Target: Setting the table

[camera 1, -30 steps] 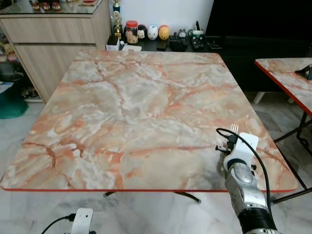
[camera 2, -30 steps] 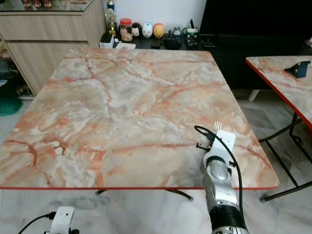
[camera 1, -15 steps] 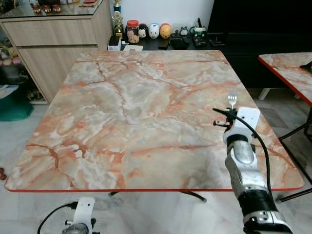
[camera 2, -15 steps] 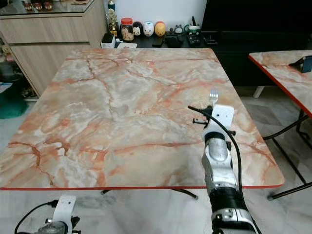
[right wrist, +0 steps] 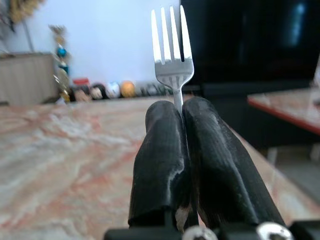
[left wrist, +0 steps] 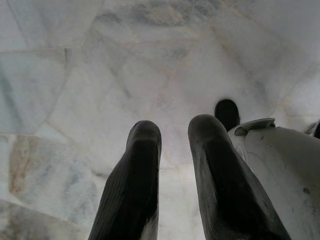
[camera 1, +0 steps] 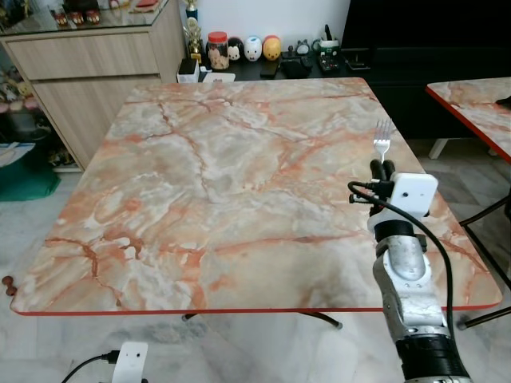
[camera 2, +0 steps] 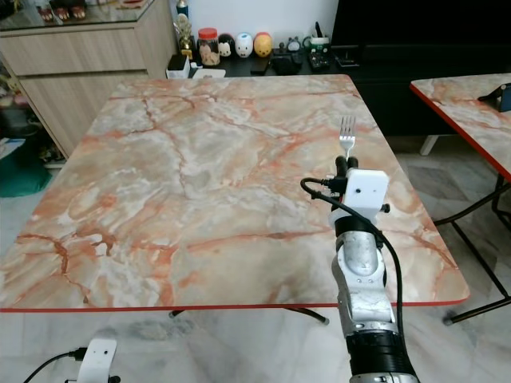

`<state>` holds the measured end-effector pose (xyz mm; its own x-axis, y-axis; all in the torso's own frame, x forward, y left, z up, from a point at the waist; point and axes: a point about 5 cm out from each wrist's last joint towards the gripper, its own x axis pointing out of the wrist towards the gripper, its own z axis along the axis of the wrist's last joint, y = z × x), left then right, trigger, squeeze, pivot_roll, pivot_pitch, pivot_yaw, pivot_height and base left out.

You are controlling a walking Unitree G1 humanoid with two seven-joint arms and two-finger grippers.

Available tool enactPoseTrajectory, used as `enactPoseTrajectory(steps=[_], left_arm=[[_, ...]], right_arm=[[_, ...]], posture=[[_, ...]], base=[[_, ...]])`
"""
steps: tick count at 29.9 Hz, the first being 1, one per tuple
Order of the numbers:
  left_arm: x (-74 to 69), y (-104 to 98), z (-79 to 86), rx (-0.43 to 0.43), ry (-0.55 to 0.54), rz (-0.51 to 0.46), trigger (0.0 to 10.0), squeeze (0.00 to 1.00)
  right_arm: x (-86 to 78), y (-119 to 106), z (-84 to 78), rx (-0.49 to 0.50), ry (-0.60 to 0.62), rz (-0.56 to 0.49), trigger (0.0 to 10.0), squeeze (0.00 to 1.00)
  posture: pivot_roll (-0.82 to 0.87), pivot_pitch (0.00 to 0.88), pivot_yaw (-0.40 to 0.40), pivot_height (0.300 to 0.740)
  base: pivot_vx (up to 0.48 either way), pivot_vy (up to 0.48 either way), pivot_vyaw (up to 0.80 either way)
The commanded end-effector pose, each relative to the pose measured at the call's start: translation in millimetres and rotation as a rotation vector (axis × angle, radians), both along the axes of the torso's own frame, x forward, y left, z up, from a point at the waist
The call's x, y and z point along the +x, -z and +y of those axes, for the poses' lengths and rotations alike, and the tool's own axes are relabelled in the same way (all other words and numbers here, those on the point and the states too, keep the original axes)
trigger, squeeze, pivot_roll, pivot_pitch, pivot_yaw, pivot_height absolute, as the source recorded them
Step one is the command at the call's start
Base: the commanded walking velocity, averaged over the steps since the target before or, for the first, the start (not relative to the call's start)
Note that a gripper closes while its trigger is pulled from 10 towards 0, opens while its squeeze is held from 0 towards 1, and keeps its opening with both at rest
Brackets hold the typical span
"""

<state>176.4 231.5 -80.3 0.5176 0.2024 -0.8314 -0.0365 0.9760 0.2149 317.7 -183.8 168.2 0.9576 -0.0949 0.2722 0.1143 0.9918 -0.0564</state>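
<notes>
A silver fork (camera 1: 383,136) stands upright, tines up, with my right gripper (camera 1: 381,166) shut on its handle. The gripper hangs above the right side of the orange-veined marble table (camera 1: 200,175), a little in from its right edge. In the right wrist view the fork (right wrist: 172,45) rises from between the two pressed black fingers (right wrist: 160,150). My left arm (camera 1: 128,363) hangs idle low at the near left, below the table's front edge. Its gripper (left wrist: 172,132) points at the pale marble floor with a narrow gap between the fingers.
A wooden cabinet (camera 1: 88,64) stands at the back left. Behind the table, a low dark shelf carries a jar (camera 1: 215,49) and small round figurines (camera 1: 262,49). A second marble table (camera 1: 475,104) stands to the right across a narrow floor gap.
My right gripper has risen and reached farther forward over the table with the fork, whose tines now stand higher. The view has shifted slightly.
</notes>
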Motion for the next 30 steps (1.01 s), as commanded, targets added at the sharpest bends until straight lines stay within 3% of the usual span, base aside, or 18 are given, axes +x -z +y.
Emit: enactPoseTrajectory(steps=[1,12,20,30], left_arm=[[-2.1,1,-0.1,0.001,-0.012,-0.01,10.0,0.0],[-3.2,2,-3.5,-0.019,-0.016,0.001,10.0,0.0],[-0.2,0,-1.9,-0.009,0.002,-0.005,10.0,0.0],[-2.2,1,0.0,0.003,0.022,0.005,10.0,0.0]], right_arm=[[-5.1,-3,-0.3,0.002,-0.014,-0.001,10.0,0.0],[-13.9,-7,-11.1,0.007,0.006,0.022,10.0,0.0],[-10.7,-3,-5.6,0.017,-0.006,0.05,10.0,0.0],[-15.7,-6,-10.3,0.02,0.017,0.043,10.0,0.0]], posture=[[-0.03,0.0,-0.027,0.74],[-0.06,0.0,-0.03,0.74],[-0.05,0.0,-0.025,0.74],[-0.06,0.0,-0.017,0.74]], base=[[0.0,0.0,0.0],[0.0,0.0,0.0],[0.0,0.0,0.0],[0.0,-0.032,0.0]])
